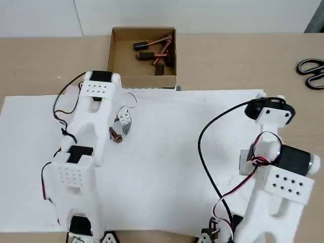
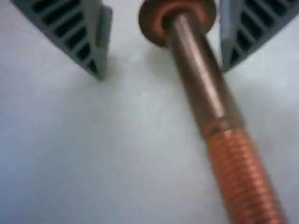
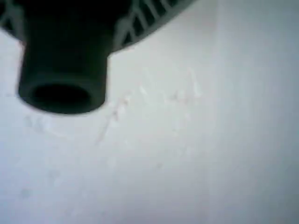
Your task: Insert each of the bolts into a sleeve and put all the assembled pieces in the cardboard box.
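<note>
Copper bolt (image 2: 205, 107) lies between spread fingers (image 2: 79, 37) of the left hand (image 2: 161, 70); right hand (image 1: 267, 110) clamps a black sleeve (image 3: 63, 70).

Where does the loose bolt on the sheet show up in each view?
High view: bolt on the white sheet, at the left arm's jaws.
Left wrist view: centre, between the open jaws.
Right wrist view: a black sleeve instead.
Shared landmark: the white sheet.

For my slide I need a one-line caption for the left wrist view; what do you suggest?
Open left gripper straddling the head of a copper bolt lying on white paper.
</note>
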Controlling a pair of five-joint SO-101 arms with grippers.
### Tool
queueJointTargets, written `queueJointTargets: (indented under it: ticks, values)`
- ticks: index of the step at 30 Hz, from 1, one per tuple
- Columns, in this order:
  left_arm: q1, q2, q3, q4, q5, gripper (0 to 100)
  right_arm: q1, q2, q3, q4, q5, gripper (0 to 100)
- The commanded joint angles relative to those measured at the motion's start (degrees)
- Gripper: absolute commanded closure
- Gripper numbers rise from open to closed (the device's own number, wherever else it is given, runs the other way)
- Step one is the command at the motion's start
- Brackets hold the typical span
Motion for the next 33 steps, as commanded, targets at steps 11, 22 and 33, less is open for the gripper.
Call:
queueJointTargets:
  ticks: [11,22,33]
  values:
    - [-1.3,0.2,2.1,0.5,-0.2,91,0.7,-0.8,-0.4,-0.7,0.2,99.5]
    - [0.1,-0.5,-3.6,1.8,-0.1,100,0.6,-0.8,-0.4,-0.7,0.2,99.5]
    - [-1.0,-16.9,-10.3,1.7,23.6,99,0.6,-0.8,-0.4,-0.7,0.2,99.5]
